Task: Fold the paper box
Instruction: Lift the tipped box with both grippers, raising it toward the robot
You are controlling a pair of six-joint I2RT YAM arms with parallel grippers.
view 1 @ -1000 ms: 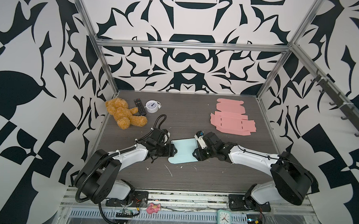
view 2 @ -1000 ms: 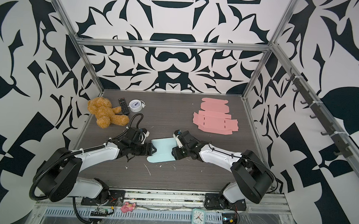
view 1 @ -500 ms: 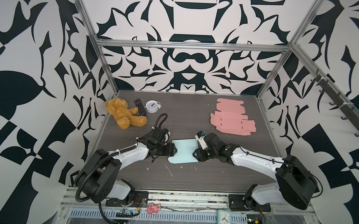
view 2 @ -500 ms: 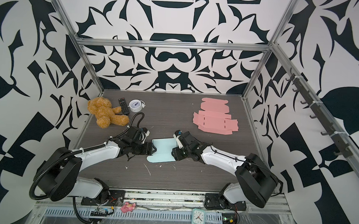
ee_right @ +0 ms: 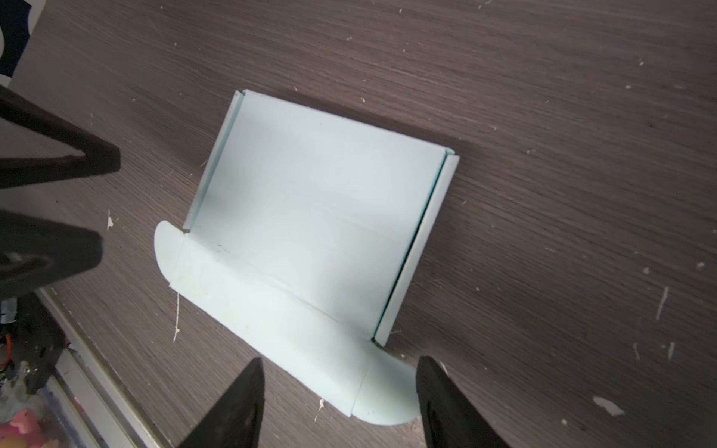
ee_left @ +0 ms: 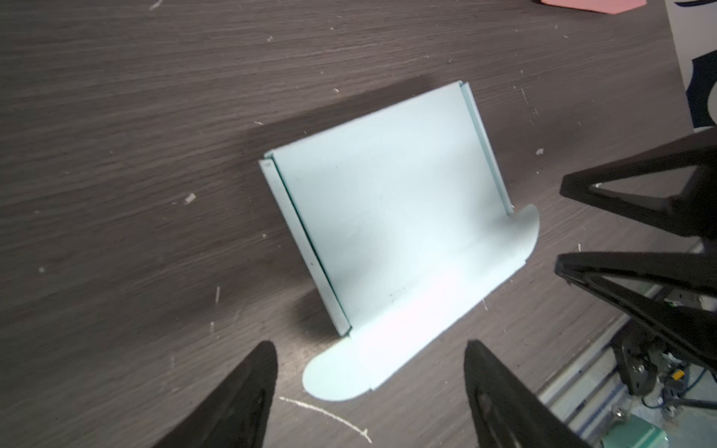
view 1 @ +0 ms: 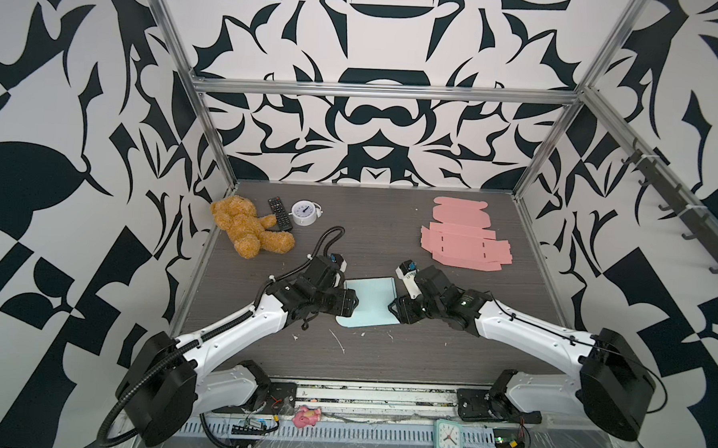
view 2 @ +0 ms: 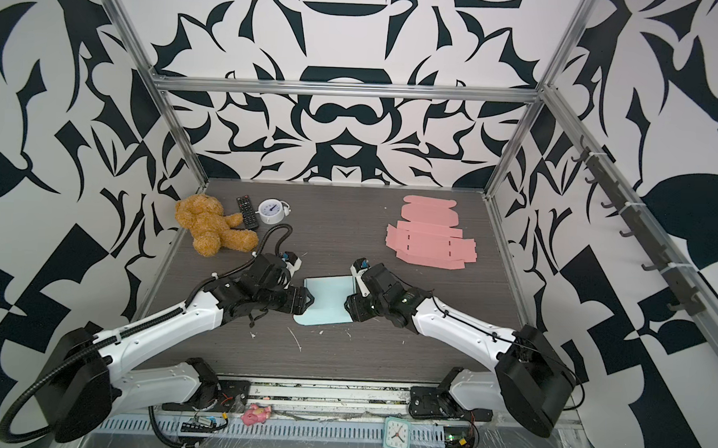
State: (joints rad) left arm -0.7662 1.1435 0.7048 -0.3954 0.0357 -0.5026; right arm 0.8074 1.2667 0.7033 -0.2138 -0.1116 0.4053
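Near the front middle of the wood table (view 1: 391, 218), in both top views, the pale blue paper box (view 1: 370, 300) lies partly folded between the left gripper (view 1: 352, 309) and the right gripper (view 1: 393, 314), with pink box blanks (view 1: 464, 244) well apart behind. Seen from the left wrist, the left gripper's fingers (ee_left: 248, 391) stand apart, a rounded flap ear lying loose between them. Seen from the right wrist, the right gripper's fingers (ee_right: 236, 403) likewise gape, the other ear between them ungripped.
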